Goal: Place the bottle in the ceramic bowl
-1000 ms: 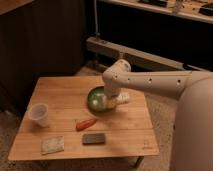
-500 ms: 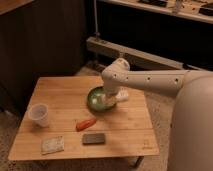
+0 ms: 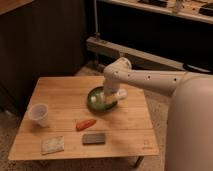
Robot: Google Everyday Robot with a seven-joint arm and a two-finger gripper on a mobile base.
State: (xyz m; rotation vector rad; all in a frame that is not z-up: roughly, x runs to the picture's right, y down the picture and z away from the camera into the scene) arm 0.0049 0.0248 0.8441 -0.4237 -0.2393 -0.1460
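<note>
The bottle [image 3: 120,95] is showing as a small whitish shape right at the right rim of the ceramic bowl [image 3: 96,101], level with the rim rather than down inside. The gripper [image 3: 112,96] is hanging directly over the bowl's right half, and the bottle is sitting tight against it on its right side, touching or nearly so. The gripper is shut too far to be clamping the bottle around its body, though the wrist is covering that spot. A paler patch is glinting inside the green bowl, and it is not clear what it is.

The white arm [image 3: 150,80] is reaching in from the right, bending down at the wrist above the bowl. The bowl is sitting near the middle of a low wooden table [image 3: 130,122], a little toward the back. A translucent white cup [image 3: 39,114] is standing upright near the left edge, well apart from the bowl. An orange-red item [image 3: 86,124] is lying just in front of the bowl, with a dark flat block [image 3: 94,138] and a pale square pad [image 3: 52,145] along the front edge.

The robot's pale body [image 3: 192,130] is filling the right side. A speckled floor [image 3: 10,125] is running under the table, and dark panelling [image 3: 45,35] and a metal rail [image 3: 145,59] are closing off the back.
</note>
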